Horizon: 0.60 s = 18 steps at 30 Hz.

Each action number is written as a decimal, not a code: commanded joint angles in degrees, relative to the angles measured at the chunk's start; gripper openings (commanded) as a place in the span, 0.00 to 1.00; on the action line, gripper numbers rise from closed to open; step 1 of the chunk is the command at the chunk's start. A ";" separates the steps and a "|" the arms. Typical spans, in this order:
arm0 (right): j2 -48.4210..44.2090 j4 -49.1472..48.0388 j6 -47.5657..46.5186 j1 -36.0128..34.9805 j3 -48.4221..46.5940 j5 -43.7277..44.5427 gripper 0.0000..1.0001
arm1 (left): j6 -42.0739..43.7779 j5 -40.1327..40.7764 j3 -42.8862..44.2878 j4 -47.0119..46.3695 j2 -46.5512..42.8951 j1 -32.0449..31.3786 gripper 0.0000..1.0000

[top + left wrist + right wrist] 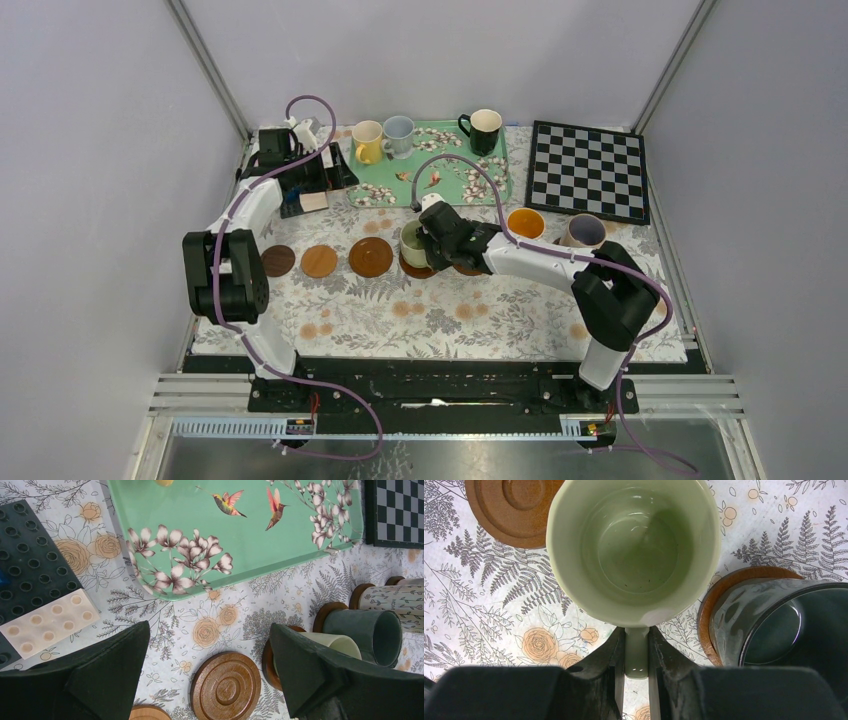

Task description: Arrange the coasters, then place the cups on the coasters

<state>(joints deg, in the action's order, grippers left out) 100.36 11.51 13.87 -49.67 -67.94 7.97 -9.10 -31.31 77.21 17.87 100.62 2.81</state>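
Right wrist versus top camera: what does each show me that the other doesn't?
Only the right wrist: the right gripper shut on the handle of the pale green mug, the mug's empty inside, and the dark green mug close beside it on a dark coaster.
Only the top: the yellow mug, pale blue mug and black mug at the green tray's far edge, the checkerboard, and two more bare coasters at the left.
Both: the pale green mug and the bare coaster next to it.

Soft, even light is filling every view, casting faint shadows. Reflections are streaking the dark mug (735, 614) at the right wrist view's right edge.
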 commanded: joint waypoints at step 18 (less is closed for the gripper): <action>-7.84 -1.24 0.51 -1.40 3.99 -0.16 0.52 | 0.28 0.30 1.10 -2.71 -0.45 -2.54 0.99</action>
<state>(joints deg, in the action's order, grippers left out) 96.82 11.51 15.27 -50.22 -63.86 7.94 -9.08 -31.24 77.21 17.85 100.71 0.56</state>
